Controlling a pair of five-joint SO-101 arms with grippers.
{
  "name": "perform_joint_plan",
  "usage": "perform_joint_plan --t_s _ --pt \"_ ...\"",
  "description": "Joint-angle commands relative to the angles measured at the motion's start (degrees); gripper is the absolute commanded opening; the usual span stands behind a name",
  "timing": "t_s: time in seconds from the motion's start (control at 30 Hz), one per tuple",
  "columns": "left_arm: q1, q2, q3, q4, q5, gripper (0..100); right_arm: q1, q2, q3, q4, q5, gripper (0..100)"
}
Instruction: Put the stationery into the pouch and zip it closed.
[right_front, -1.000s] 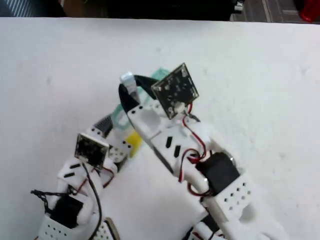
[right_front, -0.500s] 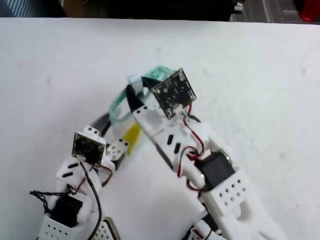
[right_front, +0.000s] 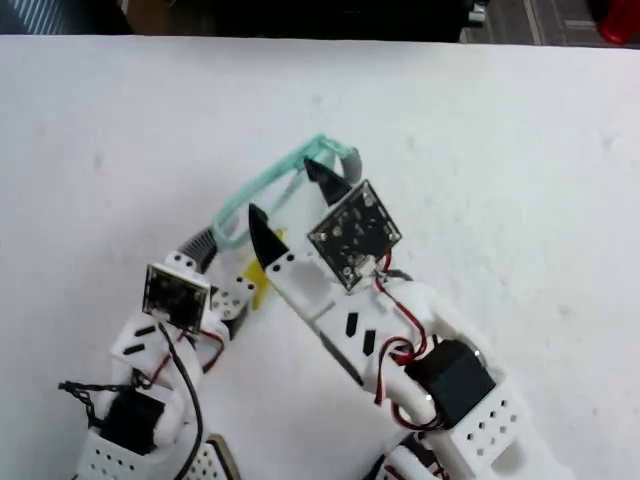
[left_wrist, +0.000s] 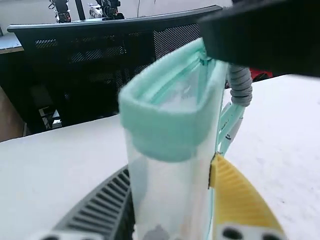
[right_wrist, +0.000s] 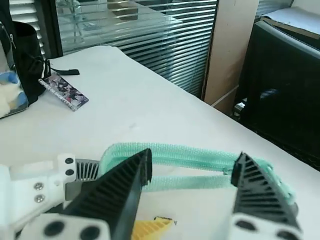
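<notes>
Right gripper (right_front: 280, 190) is still at the pouch (left_wrist: 167, 125), jaws open; left gripper (right_front: 235, 262) clamps its end on the table (right_front: 500, 150). Zipping has yet to begin; next needs pinching the zipper (right_wrist: 190, 152).

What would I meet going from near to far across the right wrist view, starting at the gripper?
right gripper, open → teal pouch lying across between its fingers → bare white table → small printed card lying on the table → window blinds behind the far edge
</notes>
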Motion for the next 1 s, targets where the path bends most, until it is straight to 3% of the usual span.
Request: perform_joint_plan --t_s 0.0,0.1,0.27,0.53,0.73,0.97 --pt "-0.4 -0.75 -3.16 -1.67 0.7 22 2.68 -1.1 -5.36 1.36 0.18 24.7" --pt "-0.13 -0.75 -3.16 -1.41 0.7 21 4.44 -1.01 -11.69 5.85 -0.35 24.3" --pt "3.38 -0.75 -2.9 -1.32 0.18 10 4.7 6.46 -22.24 13.05 -8.09 22.8" --pt "13.23 -0.84 0.7 -1.76 -8.88 2 4.26 27.03 -45.54 34.59 -32.0 29.7" --pt "13.05 -0.84 0.7 -1.76 -8.79 3 4.7 39.87 -57.85 47.52 -32.79 30.0" --pt "13.05 -0.84 0.44 -1.76 -9.14 3 4.7 48.66 -60.13 51.82 -32.35 29.8"
